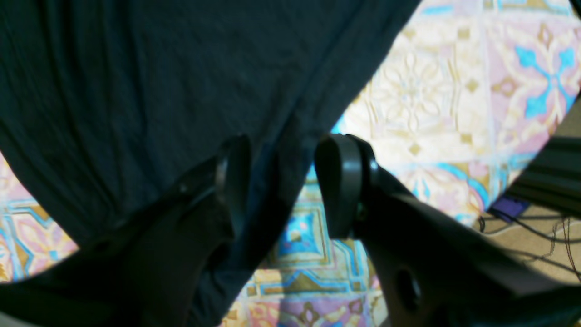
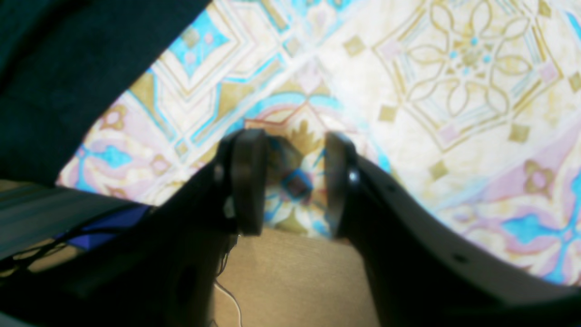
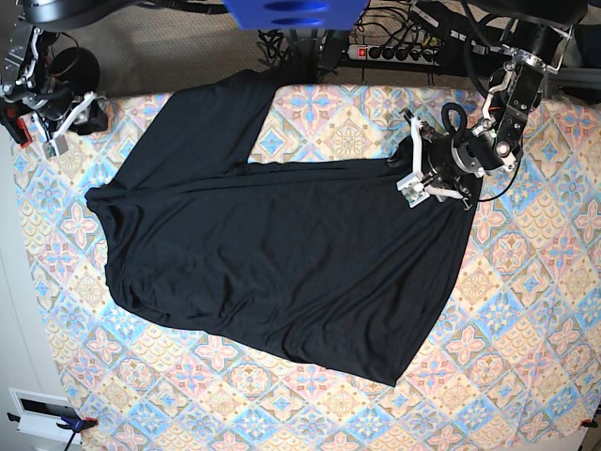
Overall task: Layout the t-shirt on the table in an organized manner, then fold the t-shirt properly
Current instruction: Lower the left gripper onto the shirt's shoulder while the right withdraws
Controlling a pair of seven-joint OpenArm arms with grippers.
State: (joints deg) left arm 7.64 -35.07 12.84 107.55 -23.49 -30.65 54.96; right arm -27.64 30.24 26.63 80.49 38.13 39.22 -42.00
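Black cloth fills the upper left of the left wrist view, where the shirt (image 1: 150, 91) lies on the desk well below the two pads of the left hand (image 1: 281, 181); cloth and desk pattern show through the gap, and the part-open pads hold nothing. Patterned desk (image 1: 431, 100) shows at the right of that view. In the right wrist view the right hand (image 2: 294, 181) has its pads apart with only bare desk pattern visible between them, so it grips nothing; a corner of the shirt lies dark in the upper left of that frame. From the base view, the shirt (image 3: 272, 254) spreads across the middle of the desk (image 3: 526, 357), mostly flat with soft wrinkles, its bottom hem toward the lower right of the frame and one sleeve reaching up toward the top centre. Farther up at the right, the left hand (image 3: 413, 183) hovers over the shirt's upper right edge. At the far upper left corner, the right hand (image 3: 52, 141) hangs over the desk's edge, well apart from the shirt.
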